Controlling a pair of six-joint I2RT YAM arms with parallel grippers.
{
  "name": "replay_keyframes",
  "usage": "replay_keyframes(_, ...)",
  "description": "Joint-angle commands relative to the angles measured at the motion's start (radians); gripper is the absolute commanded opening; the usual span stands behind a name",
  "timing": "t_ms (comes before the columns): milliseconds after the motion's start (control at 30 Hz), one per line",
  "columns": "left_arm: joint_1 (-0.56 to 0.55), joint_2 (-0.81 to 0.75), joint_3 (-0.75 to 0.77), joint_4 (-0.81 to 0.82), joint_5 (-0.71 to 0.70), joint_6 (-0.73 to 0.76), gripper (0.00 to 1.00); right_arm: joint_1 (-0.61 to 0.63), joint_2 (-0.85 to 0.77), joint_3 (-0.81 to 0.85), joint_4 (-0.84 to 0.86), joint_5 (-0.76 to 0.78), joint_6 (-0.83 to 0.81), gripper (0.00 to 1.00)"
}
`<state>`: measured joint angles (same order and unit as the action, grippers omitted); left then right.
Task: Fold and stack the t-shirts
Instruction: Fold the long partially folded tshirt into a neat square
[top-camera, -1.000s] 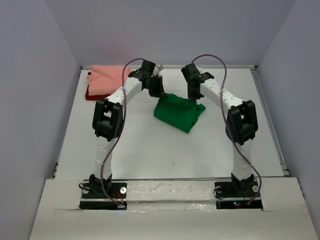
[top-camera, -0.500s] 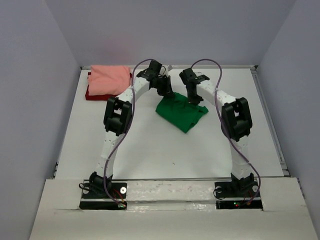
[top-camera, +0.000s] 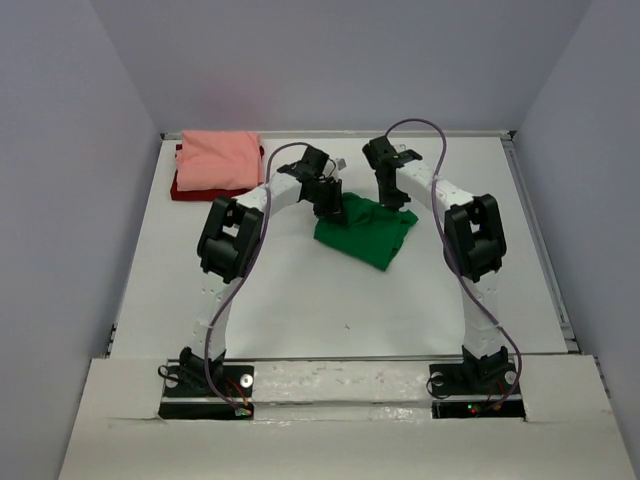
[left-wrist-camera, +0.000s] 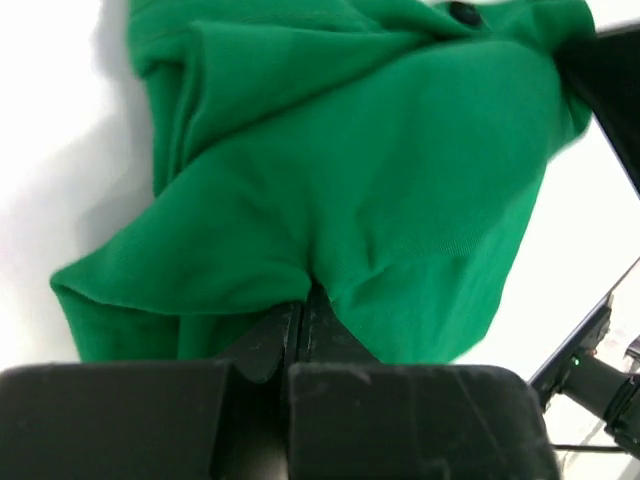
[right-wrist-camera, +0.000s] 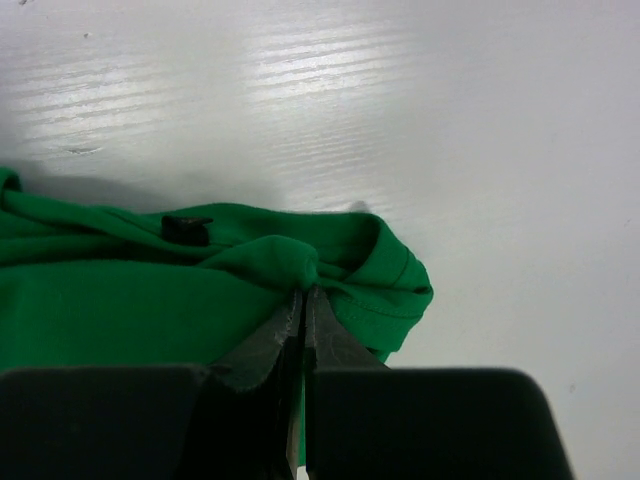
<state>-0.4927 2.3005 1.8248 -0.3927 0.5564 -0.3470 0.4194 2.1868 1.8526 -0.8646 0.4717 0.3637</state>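
The bright green t-shirt (top-camera: 365, 233) lies bunched in the middle of the table. My left gripper (top-camera: 329, 208) is shut on the shirt's far left edge, pinching a fold of green cloth (left-wrist-camera: 340, 210). My right gripper (top-camera: 396, 203) is shut on its far right corner, near a hemmed edge (right-wrist-camera: 395, 290). The salmon pink t-shirt (top-camera: 218, 160) lies folded on top of the dark red t-shirt (top-camera: 182, 188) at the far left corner.
The white table (top-camera: 300, 300) has raised rails along its far and right sides (top-camera: 545, 240). Grey walls close in left, right and behind. Purple cables loop over both arms.
Both grippers have moved nearer and lower with the green shirt, dragging it a little toward the front. The shirt looks flatter on the table now.
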Motion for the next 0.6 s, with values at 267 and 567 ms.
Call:
replay_keyframes(267, -0.078, -0.42, -0.427, 0.156, -0.055, -0.104, 0.0, -0.014, 0.022, 0.187, -0.04, -0.054, -0.097, 0.0)
replay_keyframes(567, -0.122, -0.437, -0.414, 0.154, -0.079, -0.115, 0.0, -0.014, 0.051, 0.252, -0.086, -0.067, -0.111, 0.0)
